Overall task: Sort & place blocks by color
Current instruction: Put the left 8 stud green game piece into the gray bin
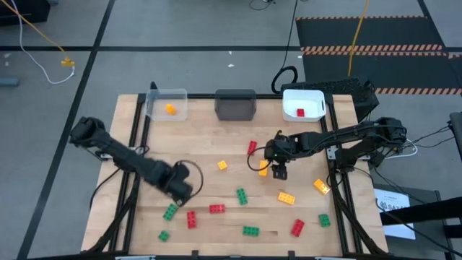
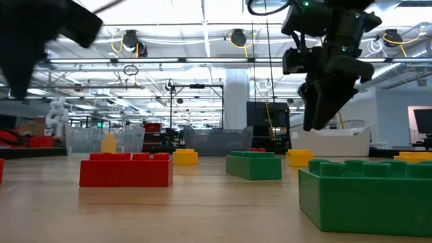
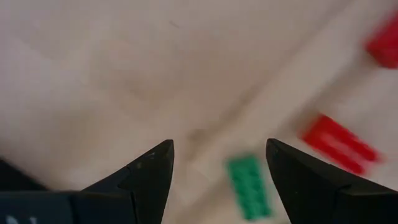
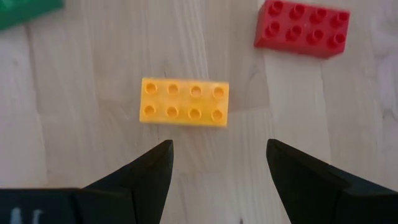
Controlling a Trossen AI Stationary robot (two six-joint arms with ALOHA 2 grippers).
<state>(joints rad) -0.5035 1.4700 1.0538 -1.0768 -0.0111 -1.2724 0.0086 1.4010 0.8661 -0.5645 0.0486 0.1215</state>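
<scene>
Red, green and yellow-orange blocks lie scattered flat on the wooden table (image 1: pixel 216 130). My right gripper (image 1: pixel 278 171) hangs open near the middle, slanting down just short of a yellow block (image 4: pixel 184 101), which lies ahead of its fingertips, untouched. Beyond it are a red block (image 4: pixel 302 28) and a green block (image 4: pixel 25 12). My left gripper (image 1: pixel 184 190) points down, open and empty, above the near left part of the table. Below it lie a green block (image 3: pixel 249 186) and a red block (image 3: pixel 339 144).
Along the far edge stand a clear bin (image 1: pixel 167 103) with an orange block, a dark grey bin (image 1: pixel 235 105) and a white bin (image 1: pixel 303 102) with a red block. More blocks lie along the near edge, such as a green block (image 1: pixel 250 231) and a red block (image 1: pixel 297 227).
</scene>
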